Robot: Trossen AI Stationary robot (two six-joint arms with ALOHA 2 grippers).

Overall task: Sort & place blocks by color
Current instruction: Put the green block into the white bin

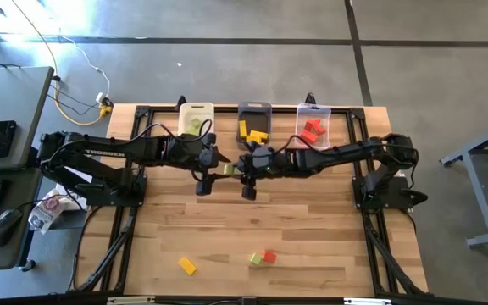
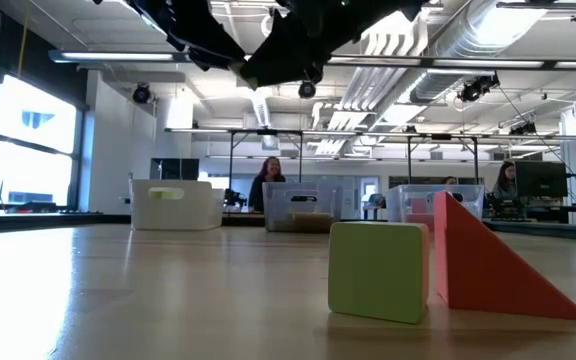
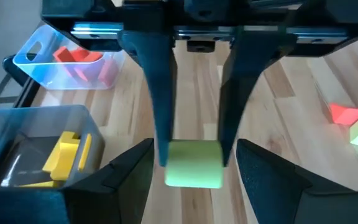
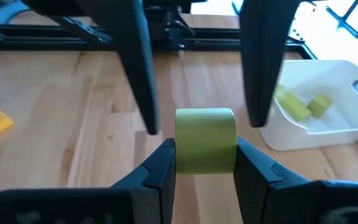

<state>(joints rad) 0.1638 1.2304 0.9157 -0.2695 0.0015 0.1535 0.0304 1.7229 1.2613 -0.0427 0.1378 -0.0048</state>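
Sorting is well along: the white bin (image 1: pixel 196 118) holds green blocks, the dark grey bin (image 1: pixel 254 121) yellow ones, the clear bin (image 1: pixel 313 124) red ones. Above the desk (image 1: pixel 261 220), the right tool (image 4: pixel 204 163) is clamped on a green block (image 4: pixel 205 140), with the left tool (image 3: pixel 194 163) spread around it. A yellow block (image 1: pixel 186 266), green block (image 1: pixel 257 259) and red block (image 1: pixel 268 256) remain.

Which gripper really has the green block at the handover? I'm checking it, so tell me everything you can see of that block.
The green block is small, light green and matte, solid-looking, with rounded corners. It is held level above the wooden table, mid-table near the white bin. The right gripper clamps its two sides. The left gripper stands open around it, without touching.
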